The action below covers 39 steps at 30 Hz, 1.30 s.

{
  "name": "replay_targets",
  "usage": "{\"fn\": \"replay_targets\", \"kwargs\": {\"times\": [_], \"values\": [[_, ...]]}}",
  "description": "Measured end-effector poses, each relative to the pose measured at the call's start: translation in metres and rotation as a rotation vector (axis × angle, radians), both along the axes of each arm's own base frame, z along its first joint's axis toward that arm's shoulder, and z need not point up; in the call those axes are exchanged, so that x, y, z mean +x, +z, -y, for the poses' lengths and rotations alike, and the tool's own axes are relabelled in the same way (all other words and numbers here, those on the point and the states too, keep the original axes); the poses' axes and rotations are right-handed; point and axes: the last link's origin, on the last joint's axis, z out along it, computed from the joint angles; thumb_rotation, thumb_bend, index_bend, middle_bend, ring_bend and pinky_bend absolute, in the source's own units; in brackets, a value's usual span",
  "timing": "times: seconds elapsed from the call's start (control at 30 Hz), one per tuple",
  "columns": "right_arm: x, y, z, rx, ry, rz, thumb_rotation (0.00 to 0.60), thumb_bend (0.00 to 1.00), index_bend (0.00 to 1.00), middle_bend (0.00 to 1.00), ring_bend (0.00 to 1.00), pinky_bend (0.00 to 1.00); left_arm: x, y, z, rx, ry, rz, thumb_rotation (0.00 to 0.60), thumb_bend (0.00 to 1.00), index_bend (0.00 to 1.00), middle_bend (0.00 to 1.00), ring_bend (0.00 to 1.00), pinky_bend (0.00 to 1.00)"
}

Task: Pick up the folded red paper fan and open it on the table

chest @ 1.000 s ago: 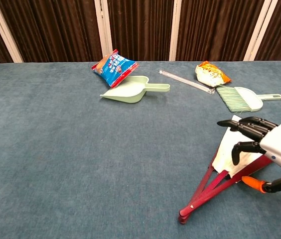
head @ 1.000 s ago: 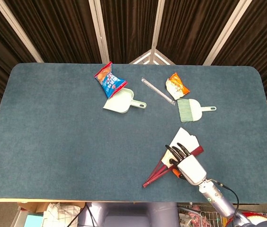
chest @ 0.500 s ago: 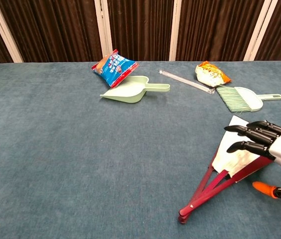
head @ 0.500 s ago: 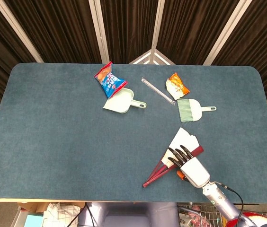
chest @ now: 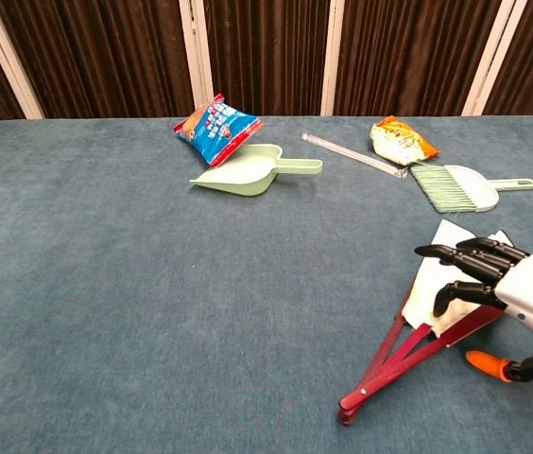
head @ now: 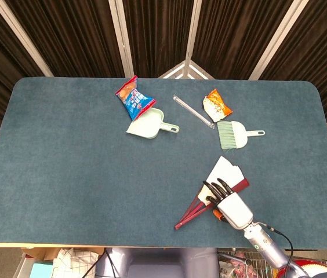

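The red paper fan (head: 190,215) lies partly spread near the table's front right. Its red ribs meet at a pivot toward the front, and its pale paper (chest: 434,286) fans out toward the back. My right hand (head: 228,201) hovers over the fan's right side with dark fingers (chest: 458,252) apart and stretched across the paper. One finger bends down toward a rib, and the orange-tipped thumb (chest: 483,360) sits low beside the fan. I cannot see the hand gripping anything. My left hand is out of both views.
At the back of the blue table (head: 65,162) lie a blue-red snack bag (head: 133,98), a green dustpan (head: 149,125), a clear tube (head: 193,111), an orange snack bag (head: 217,104) and a green hand brush (head: 233,134). The table's front edge runs just below the fan.
My right hand drew back slightly to the right, then came back over the fan, one finger bending down again. The fan lies as before.
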Motion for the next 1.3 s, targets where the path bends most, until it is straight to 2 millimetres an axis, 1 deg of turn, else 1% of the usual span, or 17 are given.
{"fn": "replay_targets", "kwargs": {"times": [0.2,0.57,0.7,0.87,0.93,1.13,1.3], "values": [[0.003,-0.004,0.004,0.002,-0.001,0.006,0.600,0.32,0.47,0.06,0.18,0.12,0.000,0.000,0.000,-0.001,0.002,0.002,0.600,0.32,0.05,0.00,0.00,0.00],[0.009,-0.007,0.009,0.007,0.010,0.027,0.600,0.43,0.67,0.08,0.19,0.12,-0.001,0.000,-0.001,-0.003,0.005,0.002,0.600,0.32,0.05,0.00,0.00,0.00],[0.009,-0.007,0.008,0.010,0.011,0.037,0.600,0.45,0.69,0.08,0.20,0.13,-0.001,-0.001,-0.001,-0.006,0.004,0.003,0.600,0.32,0.05,0.00,0.00,0.00],[0.008,-0.004,0.009,0.011,0.012,0.043,0.600,0.46,0.70,0.08,0.20,0.13,0.000,-0.001,0.000,-0.009,0.000,0.004,0.600,0.32,0.05,0.00,0.00,0.00],[0.008,-0.004,0.010,0.008,0.013,0.041,0.600,0.47,0.72,0.09,0.20,0.13,0.001,-0.001,0.000,-0.011,-0.004,0.004,0.600,0.32,0.05,0.00,0.00,0.00],[0.008,0.000,0.014,-0.003,0.023,0.041,0.600,0.51,0.82,0.12,0.21,0.13,0.001,-0.001,0.000,-0.010,-0.004,0.008,0.600,0.32,0.05,0.00,0.00,0.00],[0.011,0.011,0.021,-0.018,0.042,0.067,0.600,0.52,0.86,0.12,0.21,0.13,0.001,0.000,0.000,-0.012,-0.004,0.012,0.600,0.32,0.05,0.00,0.00,0.00]]}}
